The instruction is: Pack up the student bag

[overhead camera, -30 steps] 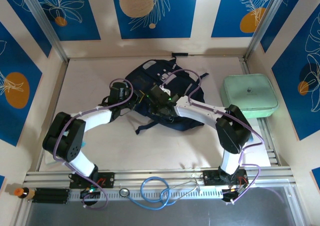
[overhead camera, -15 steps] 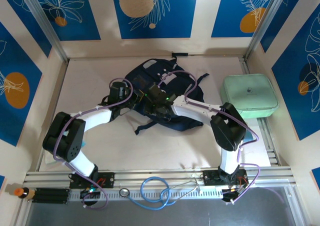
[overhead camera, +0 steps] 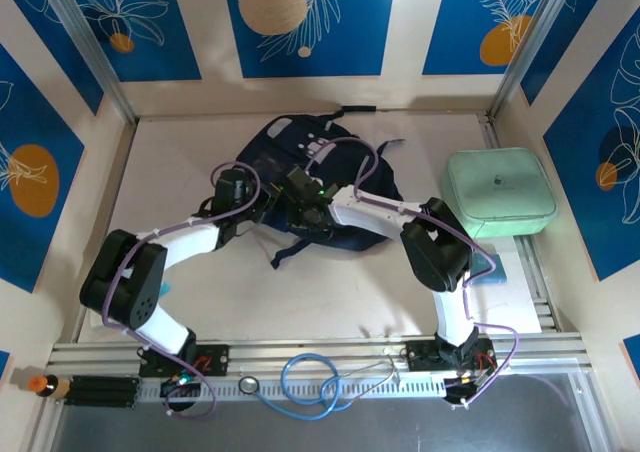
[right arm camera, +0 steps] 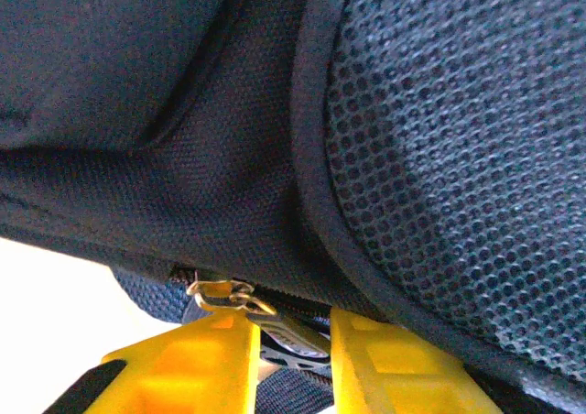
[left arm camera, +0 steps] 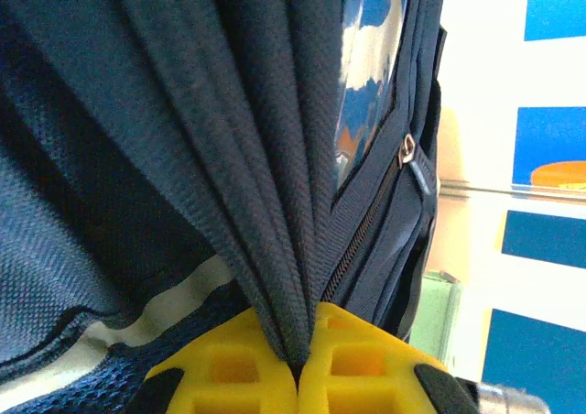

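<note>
The left gripper [left arm camera: 298, 366] clamps a fold of the student bag [overhead camera: 290, 144], likely bracing it, while the right gripper [right arm camera: 293, 330] straddles the zipper pull [right arm camera: 231, 297] at lower frame, its grip unclear.

Robot lab test cell, boxed-in pale tabletop [overhead camera: 330, 292], blue leaf-print wall panels [overhead camera: 300, 22], aluminium extrusion rail [overhead camera: 320, 350] at near edge, left arm [overhead camera: 130, 282] and right arm [overhead camera: 440, 257] bolted to it, loose blue stethoscope [overhead camera: 285, 377] coiled in front.

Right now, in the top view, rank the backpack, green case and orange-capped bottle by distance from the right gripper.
1. The backpack, at the right gripper itself.
2. The green case, off to the right.
3. The bottle, near-left corner.
</note>
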Robot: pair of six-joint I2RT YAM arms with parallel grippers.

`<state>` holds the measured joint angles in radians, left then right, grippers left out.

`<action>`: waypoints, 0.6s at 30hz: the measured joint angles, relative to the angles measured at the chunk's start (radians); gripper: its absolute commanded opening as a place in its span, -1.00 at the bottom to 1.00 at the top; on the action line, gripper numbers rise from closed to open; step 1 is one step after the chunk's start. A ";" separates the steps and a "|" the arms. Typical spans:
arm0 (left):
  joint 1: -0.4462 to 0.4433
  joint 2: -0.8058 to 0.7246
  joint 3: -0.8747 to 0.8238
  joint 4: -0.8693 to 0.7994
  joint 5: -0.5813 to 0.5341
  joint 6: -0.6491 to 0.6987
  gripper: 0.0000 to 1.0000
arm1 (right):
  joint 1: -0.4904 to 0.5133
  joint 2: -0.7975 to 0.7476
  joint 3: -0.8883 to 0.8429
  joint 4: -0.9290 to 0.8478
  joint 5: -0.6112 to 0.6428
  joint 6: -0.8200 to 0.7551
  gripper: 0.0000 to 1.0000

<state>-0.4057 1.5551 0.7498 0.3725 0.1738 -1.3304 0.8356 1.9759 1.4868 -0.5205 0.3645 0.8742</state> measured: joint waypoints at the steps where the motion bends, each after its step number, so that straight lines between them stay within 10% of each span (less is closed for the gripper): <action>1: 0.002 -0.007 -0.006 -0.002 -0.007 0.000 -1.00 | 0.000 0.001 0.000 0.006 0.002 -0.024 -0.58; 18: 0.018 -0.008 -0.003 -0.006 -0.010 0.001 -1.00 | -0.044 -0.051 -0.062 0.083 -0.120 -0.237 -0.84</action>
<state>-0.3882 1.5471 0.7471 0.3660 0.1642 -1.3293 0.7914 1.9247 1.4246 -0.4377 0.2443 0.6376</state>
